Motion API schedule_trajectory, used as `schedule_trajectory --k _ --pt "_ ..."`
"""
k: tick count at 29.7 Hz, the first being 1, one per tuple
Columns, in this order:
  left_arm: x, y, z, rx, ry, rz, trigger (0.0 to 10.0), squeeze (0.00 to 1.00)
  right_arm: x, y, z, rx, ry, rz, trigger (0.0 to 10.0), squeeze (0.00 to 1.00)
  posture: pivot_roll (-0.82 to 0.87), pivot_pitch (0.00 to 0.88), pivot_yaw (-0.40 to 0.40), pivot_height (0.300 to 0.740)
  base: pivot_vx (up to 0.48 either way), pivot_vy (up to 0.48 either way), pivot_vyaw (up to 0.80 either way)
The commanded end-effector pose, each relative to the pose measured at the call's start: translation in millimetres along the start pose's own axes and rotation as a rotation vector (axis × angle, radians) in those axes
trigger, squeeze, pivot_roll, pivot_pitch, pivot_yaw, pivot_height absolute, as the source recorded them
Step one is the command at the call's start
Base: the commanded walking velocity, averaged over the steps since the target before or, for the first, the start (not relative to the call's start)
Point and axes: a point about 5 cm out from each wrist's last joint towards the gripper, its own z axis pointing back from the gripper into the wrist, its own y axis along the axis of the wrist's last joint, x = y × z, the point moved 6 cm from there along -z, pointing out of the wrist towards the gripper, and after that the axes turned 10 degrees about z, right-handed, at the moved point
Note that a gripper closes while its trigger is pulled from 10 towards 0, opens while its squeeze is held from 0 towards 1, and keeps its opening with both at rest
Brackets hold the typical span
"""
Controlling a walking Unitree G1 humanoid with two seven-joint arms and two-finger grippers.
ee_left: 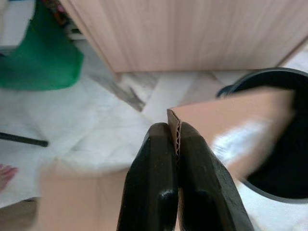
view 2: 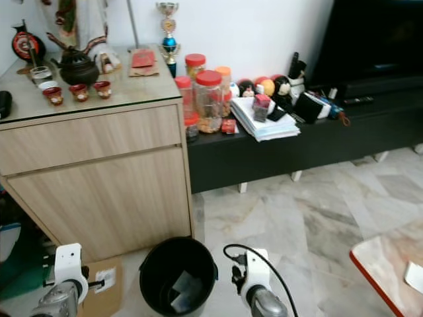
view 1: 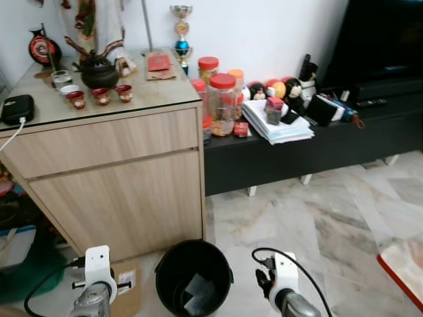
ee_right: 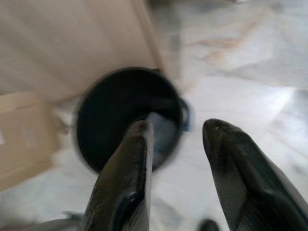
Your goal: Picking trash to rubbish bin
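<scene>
A flat piece of corrugated brown cardboard (ee_left: 226,120) is pinched edge-on between the two black fingers of the left gripper (ee_left: 175,139), its fluted edge showing between the closed tips, low over the pale marble floor (view 1: 317,218). From the head cameras the same cardboard (view 1: 125,290) sits at the near left, just beside a round black plastic bin (view 1: 193,277) that stands on the floor against the near corner of a light wood-grain cabinet (view 1: 112,191). Flat scraps lie in the bin's bottom. The right gripper (ee_right: 175,144) hangs just right of the bin with its fingers spread apart, holding nothing.

On the cabinet's glossy top stand a dark rounded teapot (view 1: 99,71), small red cups (view 1: 100,96) and a black pouch (view 1: 16,107). To the right, a low black bench (view 1: 310,148) along the white wall carries clear red-lidded jars (view 1: 222,102), a stack of white papers (view 1: 277,125) and round colourful figurines (view 1: 277,88). A small trophy (view 1: 182,30) stands at the far edge. A green bag (ee_left: 43,57) lies on the floor at the left.
</scene>
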Motion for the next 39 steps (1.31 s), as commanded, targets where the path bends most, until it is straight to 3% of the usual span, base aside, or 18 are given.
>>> schedule_trajectory --k 1,22,25,29,39 --pt "11.2 12.1 -2.4 0.031 -0.021 0.018 10.0 0.0 14.7 1.3 2.1 0.005 -0.031 0.022 10.0 0.0 0.09 0.0 0.0 0.74 0.296 0.0 0.0" --pt "26.7 32.6 -5.3 0.08 -0.063 0.024 10.0 0.0 2.0 6.3 0.3 0.029 0.037 -0.028 10.0 0.0 0.08 0.02 -0.001 0.74 0.293 0.0 0.0" --pt "44.7 38.1 -5.7 0.085 -0.126 -0.021 10.0 0.0 -6.9 15.3 -1.7 0.053 0.099 -0.026 10.0 0.0 0.07 0.027 -0.009 0.74 0.195 0.0 0.0" --pt "65.4 43.6 -4.8 0.092 -0.195 -0.017 10.0 0.0 -17.1 25.0 -3.0 0.079 0.167 -0.023 10.0 0.0 0.07 0.029 -0.013 0.74 0.0 0.0 0.0" --pt "95.1 44.5 -2.7 0.064 -0.274 -0.055 10.0 0.0 -36.1 41.5 -3.6 0.123 0.291 -0.006 10.0 0.0 0.06 0.033 -0.021 0.74 0.0 0.0 0.0"
